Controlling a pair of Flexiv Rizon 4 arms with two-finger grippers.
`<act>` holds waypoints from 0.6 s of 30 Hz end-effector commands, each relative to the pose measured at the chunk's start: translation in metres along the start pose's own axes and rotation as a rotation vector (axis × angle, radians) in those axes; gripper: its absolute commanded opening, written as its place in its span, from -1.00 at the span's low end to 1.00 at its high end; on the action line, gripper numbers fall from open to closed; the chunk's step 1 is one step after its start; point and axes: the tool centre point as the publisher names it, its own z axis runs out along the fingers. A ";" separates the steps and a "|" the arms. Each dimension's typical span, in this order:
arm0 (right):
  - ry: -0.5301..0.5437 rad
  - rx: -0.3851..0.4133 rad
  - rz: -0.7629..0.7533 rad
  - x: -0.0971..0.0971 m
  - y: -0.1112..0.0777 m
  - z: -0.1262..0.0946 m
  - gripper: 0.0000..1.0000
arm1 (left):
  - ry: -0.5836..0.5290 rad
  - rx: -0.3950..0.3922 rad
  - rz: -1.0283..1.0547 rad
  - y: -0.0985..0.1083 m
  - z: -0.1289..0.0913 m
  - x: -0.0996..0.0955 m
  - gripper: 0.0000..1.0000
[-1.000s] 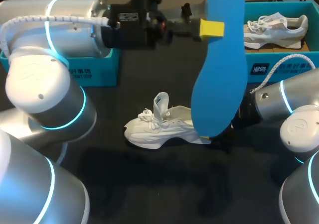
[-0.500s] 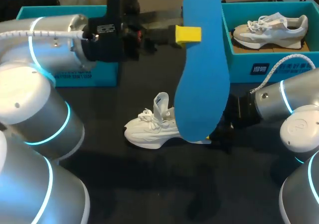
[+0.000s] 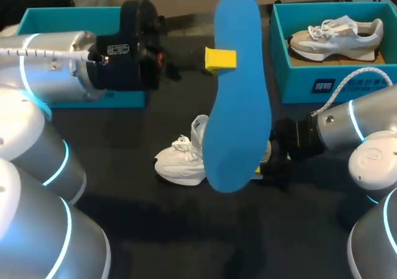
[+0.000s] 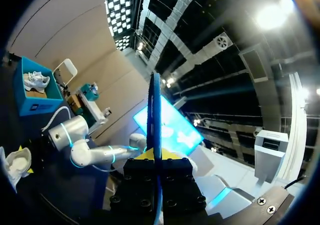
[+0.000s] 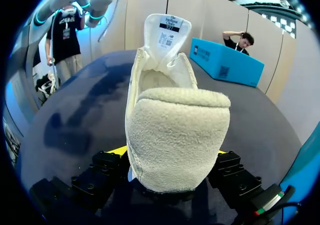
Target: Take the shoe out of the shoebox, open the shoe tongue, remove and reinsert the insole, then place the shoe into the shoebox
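A blue insole (image 3: 239, 105) hangs upright above the table's middle, my left gripper (image 3: 220, 59) shut on its edge partway down from the upper end. In the left wrist view the insole (image 4: 156, 105) shows edge-on between the fingers of that gripper (image 4: 156, 160). A white shoe (image 3: 183, 161) stands on the black table, its heel half hidden behind the insole. My right gripper (image 3: 265, 166) is shut on that heel. In the right wrist view the fleecy heel (image 5: 175, 130) fills the gap between the fingers of the gripper (image 5: 172, 157), and the tongue (image 5: 167, 32) stands pulled up.
A teal shoebox (image 3: 322, 84) at the back right holds a second grey-white shoe (image 3: 341, 34). Another teal box (image 3: 49, 18) stands at the back left, partly behind my left arm. Bare black table lies in front of the shoe.
My left arm has carried the insole to the left and lower, so it now covers more of the shoe. The right gripper and the shoe have stayed put.
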 end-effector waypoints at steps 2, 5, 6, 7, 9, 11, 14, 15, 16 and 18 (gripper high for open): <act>-0.001 0.005 0.000 0.001 0.000 0.001 -1.00 | -0.016 0.017 0.007 0.006 0.007 0.005 -1.00; -0.001 0.005 0.000 0.001 0.000 0.001 -1.00 | -0.020 0.020 0.009 0.006 0.006 0.005 -1.00; -0.001 0.005 0.000 0.001 0.000 0.001 -1.00 | -0.020 0.021 0.007 0.006 0.005 0.005 -1.00; -0.001 0.005 0.000 0.001 0.000 0.001 -1.00 | -0.020 0.021 0.006 0.006 0.005 0.005 -1.00; -0.001 0.005 0.000 0.001 0.000 0.001 -1.00 | -0.020 0.021 0.006 0.006 0.005 0.005 -1.00; -0.001 0.005 0.000 0.001 0.000 0.001 -1.00 | -0.020 0.021 0.006 0.006 0.005 0.005 -1.00; -0.001 0.005 0.000 0.001 0.000 0.001 -1.00 | -0.020 0.021 0.006 0.006 0.005 0.005 -1.00; -0.001 0.005 0.000 0.001 0.000 0.001 -1.00 | -0.020 0.021 0.006 0.006 0.005 0.005 -1.00; -0.001 0.005 0.000 0.001 0.000 0.001 -1.00 | -0.020 0.021 0.006 0.006 0.005 0.005 -1.00; -0.001 0.005 0.000 0.001 0.000 0.001 -1.00 | -0.020 0.021 0.006 0.006 0.005 0.005 -1.00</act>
